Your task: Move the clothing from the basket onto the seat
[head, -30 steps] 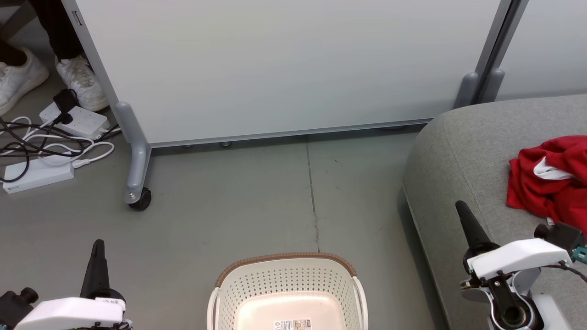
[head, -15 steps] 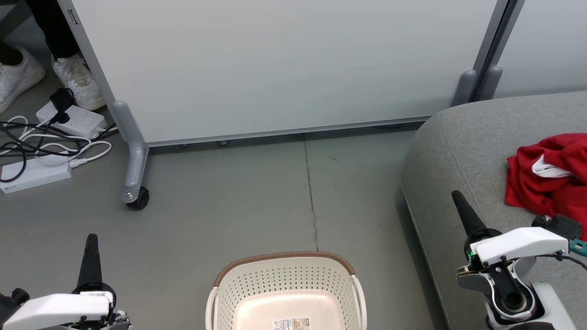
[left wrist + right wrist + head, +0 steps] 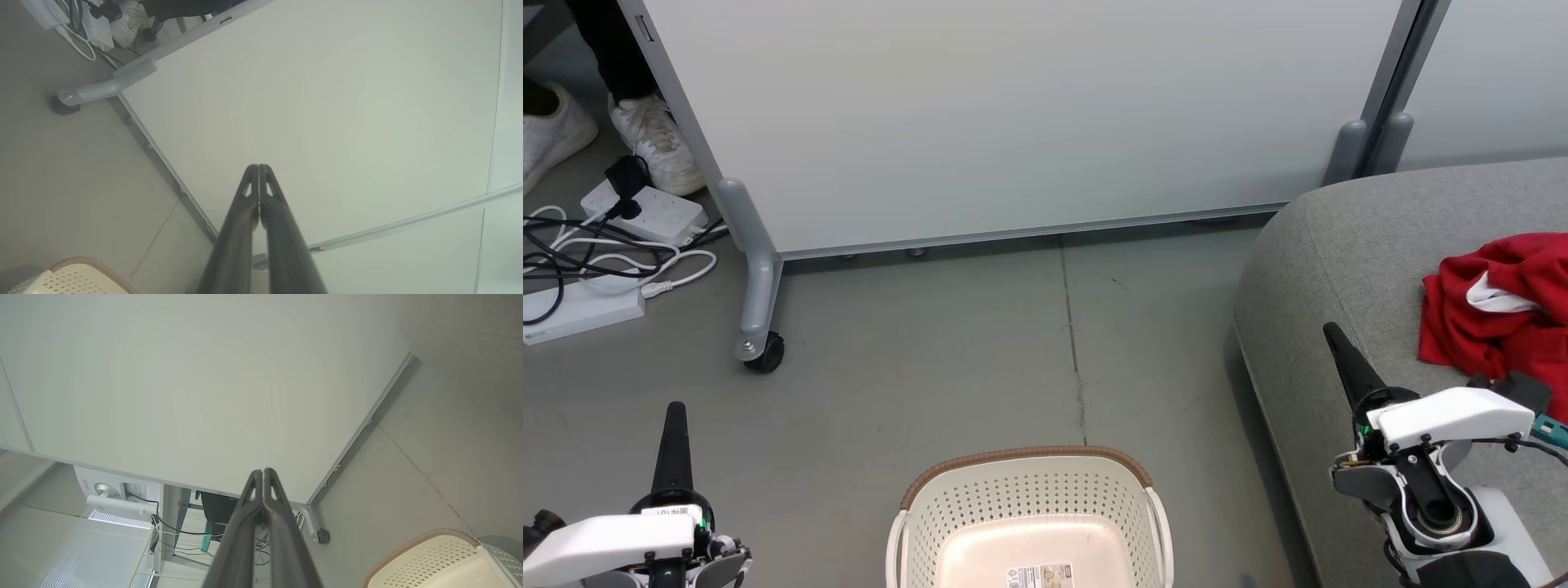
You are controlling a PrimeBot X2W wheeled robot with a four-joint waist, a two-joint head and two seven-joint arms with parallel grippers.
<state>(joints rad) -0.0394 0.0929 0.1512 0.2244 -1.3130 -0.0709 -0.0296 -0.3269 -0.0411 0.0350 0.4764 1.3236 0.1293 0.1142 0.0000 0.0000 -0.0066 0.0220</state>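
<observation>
Red clothing lies crumpled on the grey seat; the cream basket on the floor looks empty. Left gripper and right gripper hover, jaws pressed together — the right wrist, just beside the fabric, could snag it and drag it off.

Office or lab workspace, dressed with a few home furnishings.
White partition panels on grey legs with a caster stand on a bare grey floor. Power strips and tangled cables lie beside a person's white shoes. A grey sofa and a laundry basket sit nearby; past the panels, a desk leg trails wiring.
</observation>
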